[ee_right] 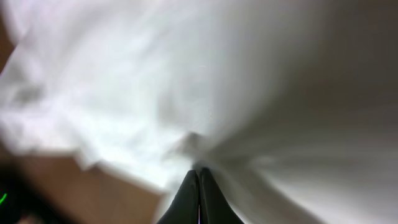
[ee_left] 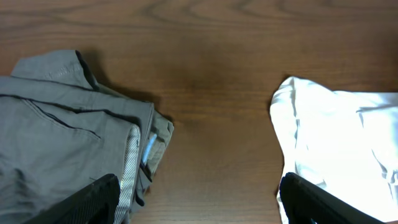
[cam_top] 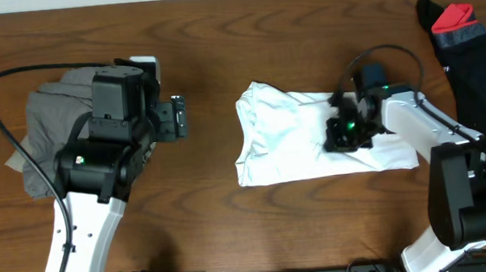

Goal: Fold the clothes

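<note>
Right wrist view, closest in: right gripper [ee_right: 199,172] fingers pressed flat together, no gap, tips buried in the white T-shirt [ee_right: 186,81]; creases fan out from the tips, so a pinch of the cloth is caught between them. View blurry, a bit of brown table [ee_right: 93,199] shows lower left

Left wrist view: left gripper [ee_left: 199,186] spread wide, one finger low left over the grey-khaki pieces [ee_left: 56,137], the other low right over the shirt edge [ee_left: 336,143]; nothing between them, bare wood [ee_left: 211,93] underneath. Neither finger touches cloth

Overhead, near edge first: arm bases at the bottom, left arm running up to the left gripper [cam_top: 175,118], which sits just right of the grey-khaki pile [cam_top: 47,125]; the arm covers part of that pile. Pile is crumpled at left of table [cam_top: 218,34], well apart from the shirt

White T-shirt [cam_top: 287,141] lies mid-table, slightly right, a rough flattened rectangle with its left end bunched up, no print showing. Right gripper [cam_top: 344,132] is down on the shirt's right half, on the cloth

Farthest: black-and-red garment [cam_top: 470,40] heaped at the far right corner, red patch on top, apart from the shirt, neither gripper on it
</note>
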